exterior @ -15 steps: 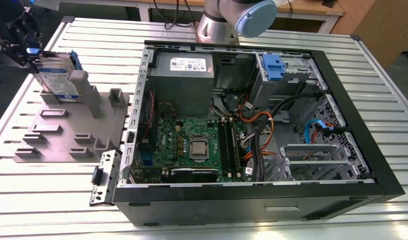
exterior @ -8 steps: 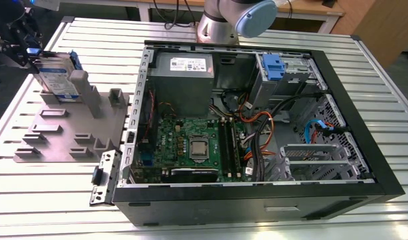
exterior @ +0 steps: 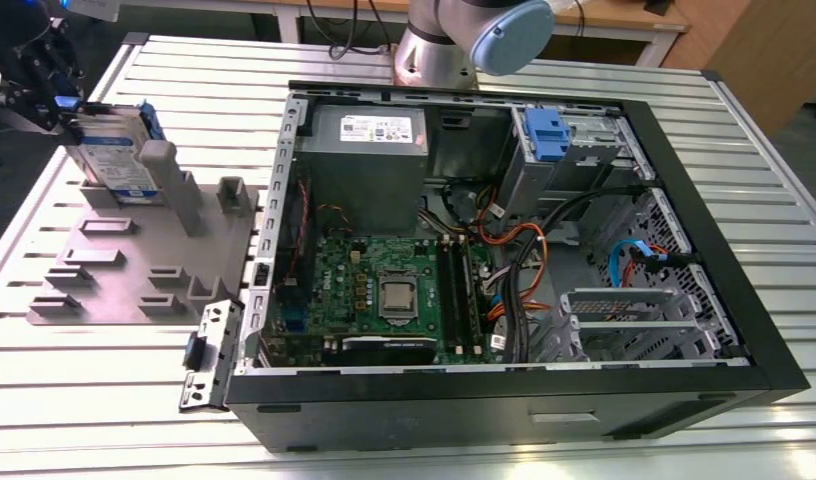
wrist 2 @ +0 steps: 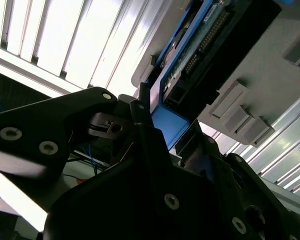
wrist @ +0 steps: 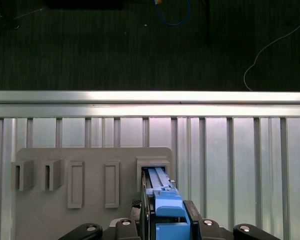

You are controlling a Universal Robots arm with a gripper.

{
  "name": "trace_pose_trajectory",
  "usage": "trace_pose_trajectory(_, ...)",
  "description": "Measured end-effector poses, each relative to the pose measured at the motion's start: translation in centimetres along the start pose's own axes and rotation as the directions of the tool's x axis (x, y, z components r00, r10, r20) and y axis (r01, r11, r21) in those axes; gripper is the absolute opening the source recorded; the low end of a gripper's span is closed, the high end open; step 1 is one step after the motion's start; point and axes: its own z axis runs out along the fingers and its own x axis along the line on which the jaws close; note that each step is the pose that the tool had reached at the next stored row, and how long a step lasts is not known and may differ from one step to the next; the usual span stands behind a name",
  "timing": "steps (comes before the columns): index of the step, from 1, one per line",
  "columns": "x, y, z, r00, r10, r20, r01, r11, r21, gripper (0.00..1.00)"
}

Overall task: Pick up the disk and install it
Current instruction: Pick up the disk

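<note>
The disk (exterior: 116, 158), a silver-grey drive with a white label and a blue band, stands on edge in a slot at the far corner of the grey fixture plate (exterior: 121, 270), at the exterior view's left. My gripper (exterior: 69, 115) sits over its upper end. In the first wrist view the disk's blue carrier frame (wrist: 167, 204) lies between dark fingers (wrist: 144, 210) that press against both sides. The second wrist view has the same blue frame (wrist 2: 166, 124) clamped between the fingers, with the drive's circuit-board side (wrist 2: 210, 37) beyond. The gripper (wrist: 167, 222) is shut on the disk.
An open black computer case (exterior: 515, 395) lies on the slatted metal table (exterior: 728, 130), showing a motherboard (exterior: 388, 290), a grey power supply (exterior: 368, 135), cables and a blue bracket (exterior: 547, 135) in the drive bay. Several raised holders stand on the fixture plate. The table edge (wrist: 150, 97) runs just beyond the fixture.
</note>
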Motion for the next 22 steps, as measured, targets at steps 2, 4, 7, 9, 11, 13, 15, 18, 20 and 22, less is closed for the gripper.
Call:
trace_pose_trajectory(2, 0.0, 0.0, 0.0, 1.0, 0.0, -0.0001, 0.0, 1.0, 0.0, 0.45)
trace_pose_trajectory(4, 0.0, 0.0, 0.0, 1.0, 0.0, 0.0, 0.0, 1.0, 0.0, 0.45)
trace_pose_trajectory(7, 0.0, 0.0, 0.0, 1.0, 0.0, 0.0, 0.0, 1.0, 0.0, 0.45)
trace_pose_trajectory(9, 0.0, 0.0, 0.0, 1.0, 0.0, -0.0002, 0.0, 1.0, -0.0001, 0.43)
trace_pose_trajectory(11, 0.0, 0.0, 0.0, 1.0, 0.0, -0.0001, 0.0, 1.0, -0.0001, 0.37)
trace_pose_trajectory(13, 0.0, 0.0, 0.01, 1.0, 0.0, 0.0, 0.0, 1.0, 0.0, 0.37)
trace_pose_trajectory(15, 0.0, 0.0, 0.01, 1.0, 0.0, 0.0, 0.0, 1.0, 0.0, 0.37)
trace_pose_trajectory(18, 0.0, 0.0, 0.01, 1.0, 0.0, 0.0, 0.0, 1.0, 0.0, 0.37)
trace_pose_trajectory(20, 0.0, 0.0, 0.01, 1.0, 0.0, -0.0001, 0.0, 1.0, 0.0, 0.37)
trace_pose_trajectory(22, 0.0, 0.0, 0.02, 1.0, 0.0, 0.0, 0.0, 1.0, 0.0, 0.37)
